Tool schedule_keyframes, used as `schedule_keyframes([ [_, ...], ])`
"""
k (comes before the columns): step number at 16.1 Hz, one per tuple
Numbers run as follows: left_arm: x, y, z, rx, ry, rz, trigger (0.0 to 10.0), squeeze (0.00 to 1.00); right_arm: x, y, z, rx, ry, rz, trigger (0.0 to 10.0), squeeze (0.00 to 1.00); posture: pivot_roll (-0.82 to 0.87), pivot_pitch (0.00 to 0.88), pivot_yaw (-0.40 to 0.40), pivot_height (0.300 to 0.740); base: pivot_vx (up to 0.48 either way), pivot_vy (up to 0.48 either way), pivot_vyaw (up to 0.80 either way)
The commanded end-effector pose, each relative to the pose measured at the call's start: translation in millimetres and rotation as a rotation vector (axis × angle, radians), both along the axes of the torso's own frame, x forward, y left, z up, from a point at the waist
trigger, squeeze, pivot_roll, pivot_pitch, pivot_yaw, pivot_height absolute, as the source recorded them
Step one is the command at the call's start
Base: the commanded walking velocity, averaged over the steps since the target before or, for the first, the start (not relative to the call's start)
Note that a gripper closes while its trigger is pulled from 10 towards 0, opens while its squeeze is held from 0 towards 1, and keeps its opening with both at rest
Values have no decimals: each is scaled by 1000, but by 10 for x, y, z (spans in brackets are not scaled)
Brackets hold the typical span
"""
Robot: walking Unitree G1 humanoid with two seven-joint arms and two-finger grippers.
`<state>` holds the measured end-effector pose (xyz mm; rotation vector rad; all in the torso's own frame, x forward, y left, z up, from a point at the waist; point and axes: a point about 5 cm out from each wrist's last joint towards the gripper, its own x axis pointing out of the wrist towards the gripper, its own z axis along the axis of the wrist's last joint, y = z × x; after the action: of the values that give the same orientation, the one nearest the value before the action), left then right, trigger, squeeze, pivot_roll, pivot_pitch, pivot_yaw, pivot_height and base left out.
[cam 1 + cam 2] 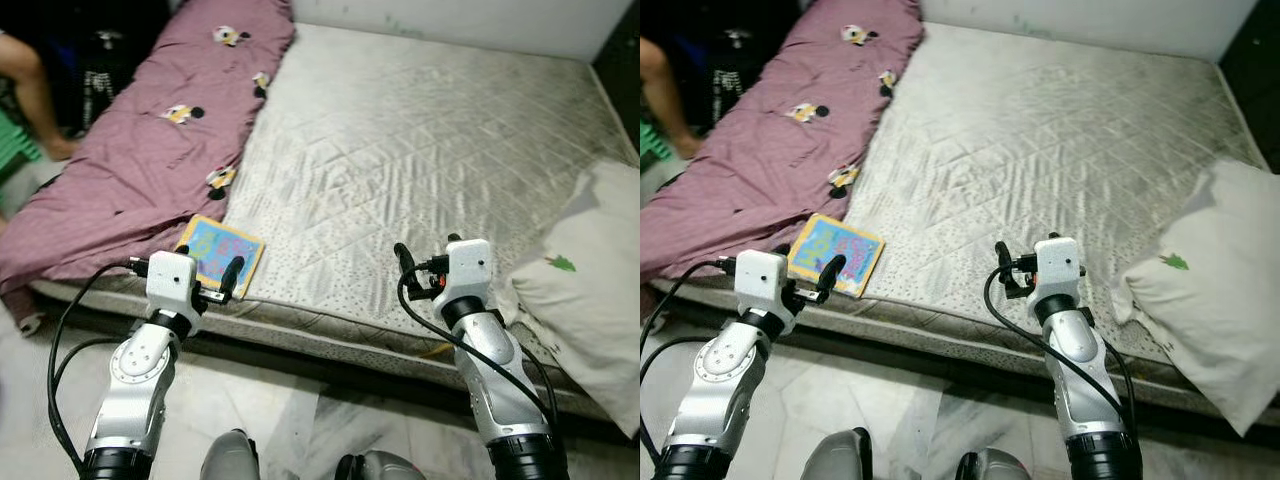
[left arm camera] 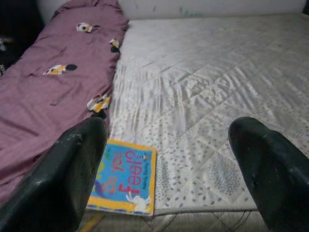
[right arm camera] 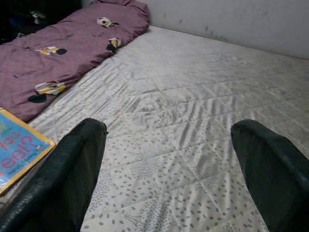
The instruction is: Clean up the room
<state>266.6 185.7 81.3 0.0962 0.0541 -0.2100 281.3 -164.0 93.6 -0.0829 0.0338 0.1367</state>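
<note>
Children's book [image 1: 221,254], with a bright blue and yellow cover and red lettering, lies flat near the front edge of the bare quilted mattress [image 1: 420,150], in the lower left of the left eye view. Its far corner sits just beside the mauve blanket [image 1: 150,150], printed with small cartoon figures, which runs along the left side of the mattress up to the top of the frame.

The left gripper [image 2: 164,164] hovers at the mattress's front edge, right over the near side of the book; in the left wrist view its two black fingers [image 2: 63,179] are spread wide, with the book lying just beside the finger nearer the blanket and nothing held between them.

The right gripper [image 3: 169,164] is held over the front edge of the mattress, right of centre in the left eye view, well apart from the book. Its fingers [image 3: 72,169] are also spread wide and hold nothing.

A white pillow [image 1: 590,290] with a small green print lies at the right edge of the frame, hanging partly over the mattress corner. A person's bare leg [image 1: 30,90] shows at the upper left, beside the blanket. Pale marbled floor [image 1: 280,410] runs below the bed.
</note>
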Motion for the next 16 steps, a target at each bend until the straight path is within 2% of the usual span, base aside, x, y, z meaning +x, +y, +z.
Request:
schedule_keyframes([
  [1, -22, -5, 4, 9, -7, -3, 10000, 0, -4, -31, -3, 4, 1, -17, 10000, 0, 20, 78, -40, 740, 0, 0, 0],
  [16, -12, -29, -13, 16, -7, -10, 10000, 0, 7, -35, -9, -5, 2, -12, 10000, 0, 21, 68, -43, 740, 0, -342, 0],
])
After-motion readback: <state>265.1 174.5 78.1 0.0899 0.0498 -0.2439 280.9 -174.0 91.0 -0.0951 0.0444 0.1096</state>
